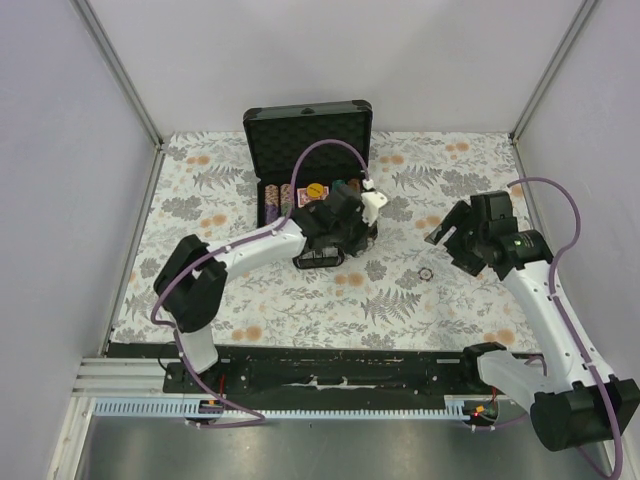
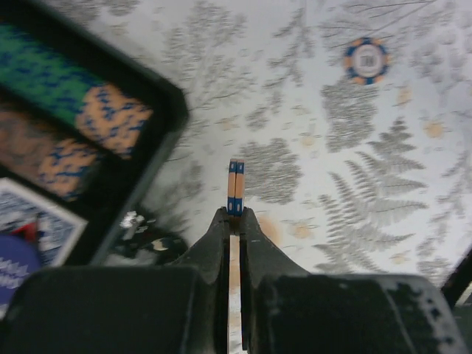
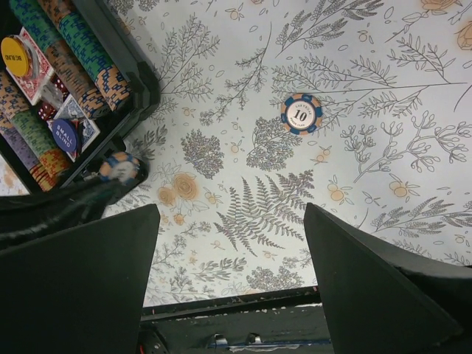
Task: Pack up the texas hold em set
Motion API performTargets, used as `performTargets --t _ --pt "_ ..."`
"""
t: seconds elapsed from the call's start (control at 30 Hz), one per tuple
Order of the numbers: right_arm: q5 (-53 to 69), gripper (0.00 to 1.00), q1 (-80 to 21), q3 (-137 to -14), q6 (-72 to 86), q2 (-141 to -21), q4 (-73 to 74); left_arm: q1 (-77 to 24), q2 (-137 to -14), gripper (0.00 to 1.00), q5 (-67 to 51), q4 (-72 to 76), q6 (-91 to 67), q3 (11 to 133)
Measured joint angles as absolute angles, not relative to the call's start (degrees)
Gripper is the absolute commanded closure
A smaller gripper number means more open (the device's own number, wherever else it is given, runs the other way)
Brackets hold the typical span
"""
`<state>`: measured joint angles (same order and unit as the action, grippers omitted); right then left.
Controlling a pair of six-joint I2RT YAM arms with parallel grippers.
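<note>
The left gripper [image 2: 234,214] is clamped tight on what looks like a pair of orange-and-blue chips [image 2: 236,186]. They stand on edge and stick straight out past its fingertips, with their flat faces turned to either side. The open case [image 2: 158,140] lies ahead of that gripper and somewhat to its left. Its black rim is near, and the row of matching orange chips [image 2: 110,118] sits just inside that rim. Getting the pair home therefore looks like a carry forward and somewhat to the left over the rim. One loose chip [image 3: 301,114] marked 10 lies flat on the patterned cloth [image 3: 383,66], ahead of the right gripper [image 3: 230,214] and slightly right of its midline. That gripper hangs above the cloth with its jaws spread wide and nothing between them. From overhead it is the nearer arm to that chip, which lies well off to the left gripper's front right.
</note>
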<state>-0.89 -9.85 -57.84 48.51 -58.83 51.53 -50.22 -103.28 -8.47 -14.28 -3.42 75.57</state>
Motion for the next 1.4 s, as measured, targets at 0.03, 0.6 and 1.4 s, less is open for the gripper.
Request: performTargets --t 0.03,0.6,1.4 --pt "-1.15 0.13 -9.82 -57.84 48.40 -58.54 51.77 -48.80 -103.22 0.98 -8.62 -15.51 -1.56 76.03" --pt "-1.89 0.13 -9.19 -56.64 47.92 -58.00 52.42 -36.45 -107.28 0.98 -16.25 -35.53 27.33 90.21" --pt "-1.41 0.13 -8.80 -54.76 48.14 -60.84 52.05 -36.34 -117.23 0.98 -19.62 -40.77 35.03 97.21"
